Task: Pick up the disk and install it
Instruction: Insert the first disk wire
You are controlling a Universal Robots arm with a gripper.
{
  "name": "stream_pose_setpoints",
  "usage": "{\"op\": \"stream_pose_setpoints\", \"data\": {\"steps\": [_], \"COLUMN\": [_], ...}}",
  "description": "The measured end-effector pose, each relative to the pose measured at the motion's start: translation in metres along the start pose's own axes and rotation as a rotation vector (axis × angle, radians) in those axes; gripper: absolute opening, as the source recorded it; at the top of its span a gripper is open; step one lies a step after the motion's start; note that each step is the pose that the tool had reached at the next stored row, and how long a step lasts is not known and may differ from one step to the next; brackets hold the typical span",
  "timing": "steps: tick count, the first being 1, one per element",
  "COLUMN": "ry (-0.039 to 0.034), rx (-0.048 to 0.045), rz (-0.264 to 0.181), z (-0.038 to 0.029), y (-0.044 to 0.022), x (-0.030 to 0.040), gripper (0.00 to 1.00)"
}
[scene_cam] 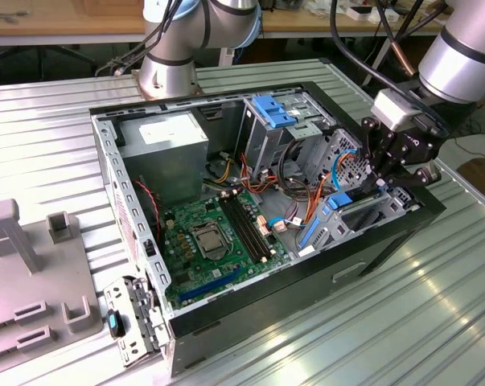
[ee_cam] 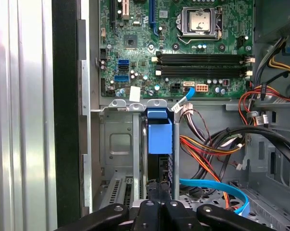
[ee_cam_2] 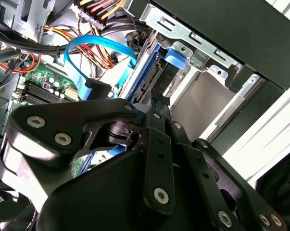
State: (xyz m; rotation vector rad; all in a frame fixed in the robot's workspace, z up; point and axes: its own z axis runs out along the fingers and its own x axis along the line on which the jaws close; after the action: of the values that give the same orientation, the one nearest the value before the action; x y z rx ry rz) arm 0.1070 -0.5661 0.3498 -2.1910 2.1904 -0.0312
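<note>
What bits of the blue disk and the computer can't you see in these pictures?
- First wrist view: the disk has its near end hidden behind the gripper; its dark body is mostly sunk in the drive cage.
- Second wrist view: the gripper's black body covers much of the motherboard.
- Exterior view: the robot arm is cut off by the picture's edge.
- How deep the disk sits cannot be told.
</note>
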Motion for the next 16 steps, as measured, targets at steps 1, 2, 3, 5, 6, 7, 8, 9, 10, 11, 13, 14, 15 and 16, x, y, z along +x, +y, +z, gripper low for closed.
{"op": "stream_pose_setpoints", "data": {"steps": [1, 2, 3, 5, 6, 7, 8, 9, 10, 11, 13, 14, 15, 16], "ry": [0.0000, 0.0000, 0.0003, 0.0000, -0.0002, -0.0007, -0.0011, -0.0022, -0.0032, -0.0040, -0.0055, -0.0061, -0.0065, -0.0066], "rx": [0.0000, 0.0000, 0.0000, 0.0000, 0.0000, -0.0001, -0.0003, -0.0008, -0.0012, -0.0015, -0.0020, -0.0022, -0.0024, -0.0027], "rz": [0.000, 0.000, 0.000, -0.001, -0.002, -0.008, -0.023, -0.051, -0.073, -0.090, -0.125, -0.137, -0.143, -0.147], "z": [0.0000, -0.0001, -0.0009, -0.0054, -0.0059, -0.0058, -0.0059, -0.0060, -0.0060, -0.0060, -0.0060, -0.0059, -0.0057, -0.0056], "y": [-0.0001, -0.0001, -0.0002, -0.0004, -0.0004, -0.0004, -0.0004, -0.0004, -0.0004, -0.0005, -0.0012, -0.0024, -0.0048, -0.0091], "x": [0.0000, 0.0000, 0.0001, -0.0001, -0.0001, -0.0001, -0.0001, -0.0001, -0.0001, -0.0001, -0.0001, -0.0001, -0.0001, -0.0001], "gripper": [0.11, 0.11, 0.11, 0.11, 0.11, 0.11, 0.11, 0.11, 0.11, 0.11, 0.11, 0.11, 0.11, 0.11]}}
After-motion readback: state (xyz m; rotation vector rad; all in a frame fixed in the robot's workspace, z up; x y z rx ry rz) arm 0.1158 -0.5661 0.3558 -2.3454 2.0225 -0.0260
